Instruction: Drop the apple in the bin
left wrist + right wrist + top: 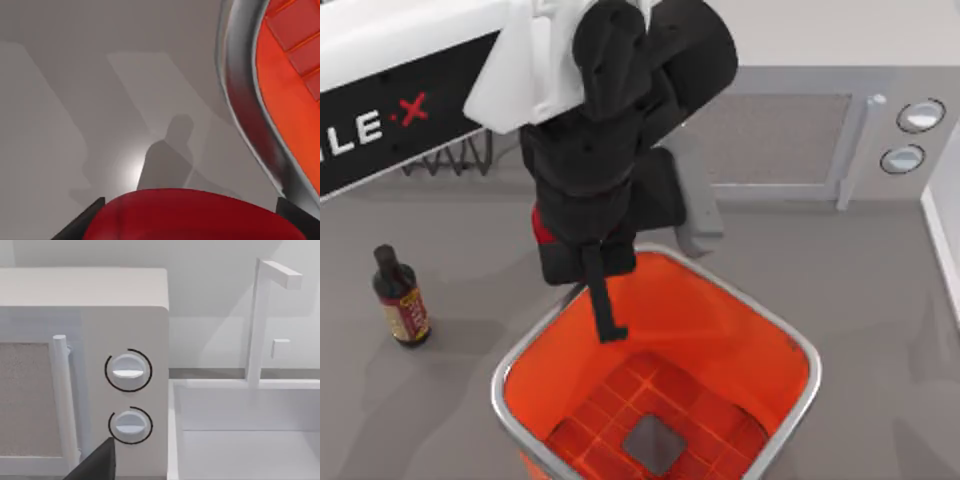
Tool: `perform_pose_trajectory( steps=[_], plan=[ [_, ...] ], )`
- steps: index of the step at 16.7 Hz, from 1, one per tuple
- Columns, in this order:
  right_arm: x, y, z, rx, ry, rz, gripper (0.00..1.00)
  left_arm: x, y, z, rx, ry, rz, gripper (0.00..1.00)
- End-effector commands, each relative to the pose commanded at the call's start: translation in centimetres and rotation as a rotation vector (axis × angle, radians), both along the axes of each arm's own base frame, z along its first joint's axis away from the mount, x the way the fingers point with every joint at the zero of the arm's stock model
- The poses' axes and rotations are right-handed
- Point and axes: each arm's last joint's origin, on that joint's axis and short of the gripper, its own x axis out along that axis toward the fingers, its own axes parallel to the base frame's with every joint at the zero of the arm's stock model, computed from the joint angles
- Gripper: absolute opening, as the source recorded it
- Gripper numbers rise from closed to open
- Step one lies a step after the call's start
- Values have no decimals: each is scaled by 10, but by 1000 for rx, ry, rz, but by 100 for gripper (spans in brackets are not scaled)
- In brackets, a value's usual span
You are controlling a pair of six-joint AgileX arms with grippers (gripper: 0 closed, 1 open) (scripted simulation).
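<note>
The left gripper (582, 262) pinches the small, smooth red apple (192, 215) by its sides, above the orange-red metal-rimmed bin's (810, 355) far-left corner; it looks hard and slippery.

The bin (756, 318) stands open-topped at the near middle of the table (880, 290), its inside bare down to the gridded floor, so its mouth is free to enter from above. The left arm (610, 150) hangs over the bin's far-left rim, its gripper (582, 262) taking up that corner. A dark bottle (402, 298) stands upright well to the left, with open table between it and the bin. A microwave (800, 140) blocks the far side, and a white tray (240, 435) sits just beside it on the right
</note>
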Motion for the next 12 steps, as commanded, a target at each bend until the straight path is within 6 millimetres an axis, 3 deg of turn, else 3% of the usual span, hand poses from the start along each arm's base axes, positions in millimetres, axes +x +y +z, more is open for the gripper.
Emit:
perform_pose_trajectory(
  steps=[3,5,12],
  plan=[
    [0,0,0,0,0,0,100,-49,-26,4,6,-23,-225,0],
    [0,0,0,0,0,0,100,-66,-32,5,6,-36,-302,0],
    [0,0,0,0,0,0,100,-67,-32,2,15,-50,-317,0]
  ],
)
